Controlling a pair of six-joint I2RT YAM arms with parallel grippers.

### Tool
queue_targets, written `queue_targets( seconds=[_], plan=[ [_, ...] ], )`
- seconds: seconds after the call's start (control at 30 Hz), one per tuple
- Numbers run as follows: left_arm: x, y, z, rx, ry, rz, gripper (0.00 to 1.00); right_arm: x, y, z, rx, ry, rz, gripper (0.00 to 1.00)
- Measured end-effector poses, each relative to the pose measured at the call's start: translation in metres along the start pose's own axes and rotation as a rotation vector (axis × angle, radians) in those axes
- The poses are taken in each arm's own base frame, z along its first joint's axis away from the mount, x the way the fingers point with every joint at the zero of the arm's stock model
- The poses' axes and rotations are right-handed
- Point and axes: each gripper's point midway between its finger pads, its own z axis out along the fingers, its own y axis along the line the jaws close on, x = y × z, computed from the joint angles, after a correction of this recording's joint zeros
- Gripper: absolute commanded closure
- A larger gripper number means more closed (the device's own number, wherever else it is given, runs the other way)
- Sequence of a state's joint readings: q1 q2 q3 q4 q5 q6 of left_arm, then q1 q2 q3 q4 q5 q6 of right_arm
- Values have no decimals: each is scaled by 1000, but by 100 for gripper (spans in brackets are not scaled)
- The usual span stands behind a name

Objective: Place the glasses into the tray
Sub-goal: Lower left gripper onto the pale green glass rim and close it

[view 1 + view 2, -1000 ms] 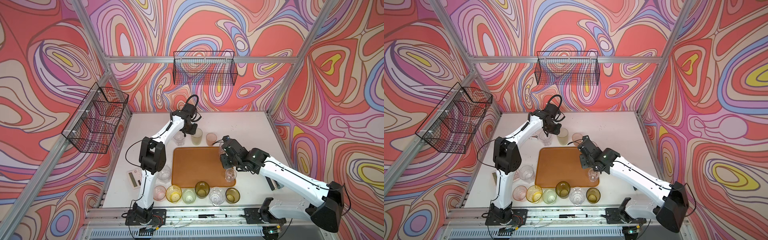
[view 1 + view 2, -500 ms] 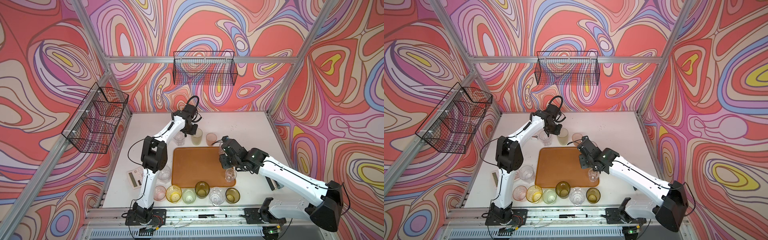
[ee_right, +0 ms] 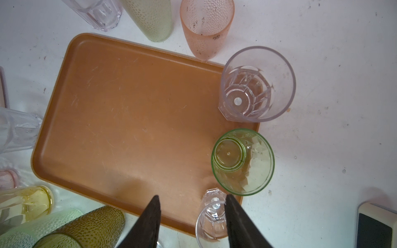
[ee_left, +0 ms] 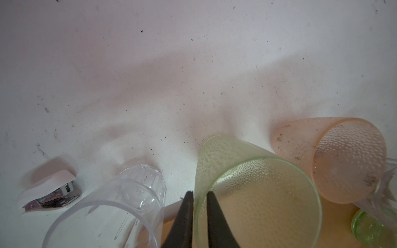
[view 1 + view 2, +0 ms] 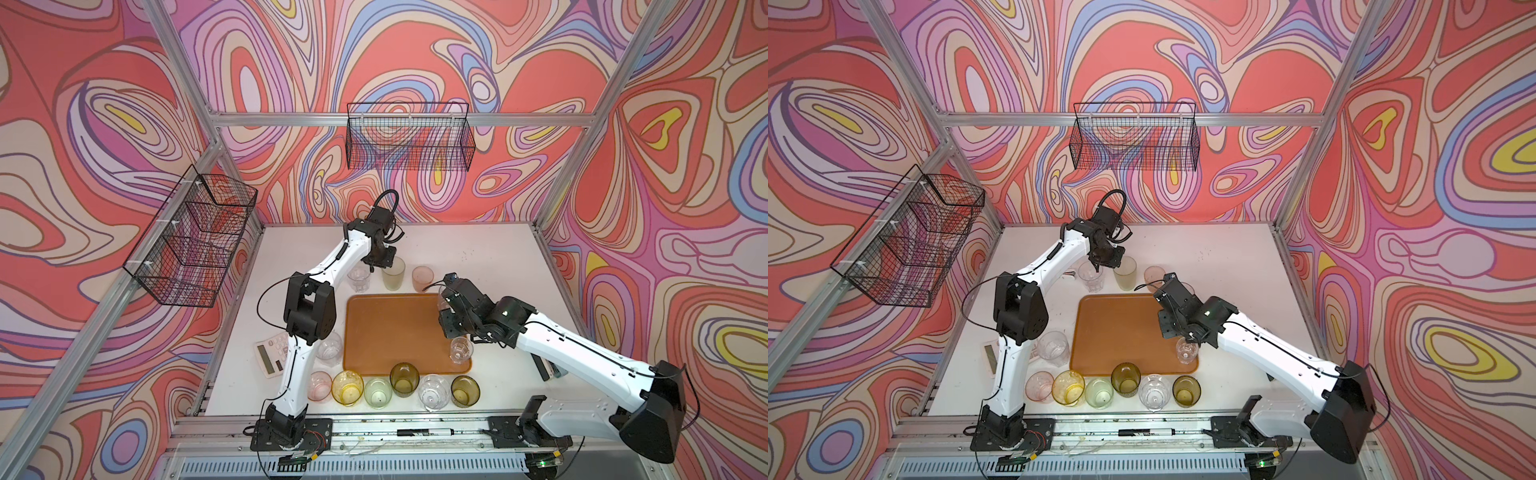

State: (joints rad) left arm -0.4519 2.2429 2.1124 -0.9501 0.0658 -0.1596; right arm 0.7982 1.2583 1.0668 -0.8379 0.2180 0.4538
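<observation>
- Left claw (image 4: 199, 192) pinches the rim wall of the tall frosted green tumbler (image 4: 253, 193), one finger inside, one outside. That glass stands on the white table (image 5: 478, 257), just beyond the far edge of the flat orange-brown rectangular tray (image 5: 390, 328). I judge a rim grip suits it, since neighbours crowd it left and right.
- Right claw (image 3: 192, 196) is spread. The small clear faceted glass (image 3: 211, 214) stands unheld between its fingers (image 3: 234, 214), in the tray's near right corner.
- Along the tray's right rim also stand a tall clear faceted tumbler (image 3: 257, 85) and a faceted green tumbler (image 3: 242, 161). I reckon edge placement leaves the middle free for the rest.
- Count, glasses (image 5: 377, 392): thirteen. Three are in the tray and ten on the table: three far, one left, six in the near row.
- By colour: five clear, three green, two pink, two olive, one yellow.
- Others: one tray, two black wire baskets (image 5: 409, 137), one pink calculator (image 5: 270, 357), one white stapler (image 4: 49, 193).
</observation>
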Motion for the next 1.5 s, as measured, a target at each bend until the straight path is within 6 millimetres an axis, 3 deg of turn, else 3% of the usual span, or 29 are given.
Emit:
queue_targets(
  seconds=[0.6, 0.83, 1.1, 1.5],
  plan=[
    [2, 4, -6, -25, 12, 24, 100, 0, 0, 0, 1, -1, 0, 50],
    [4, 4, -12, -25, 17, 13, 100, -2, -1, -3, -1, -11, 3, 46],
    [-5, 2, -45, -17, -32, 0, 100, -7, -1, -11, -12, -46, 13, 40],
    [4, -9, -90, -3, -54, -9, 100, -20, 2, -23, -30, -92, 10, 32]
  ],
)
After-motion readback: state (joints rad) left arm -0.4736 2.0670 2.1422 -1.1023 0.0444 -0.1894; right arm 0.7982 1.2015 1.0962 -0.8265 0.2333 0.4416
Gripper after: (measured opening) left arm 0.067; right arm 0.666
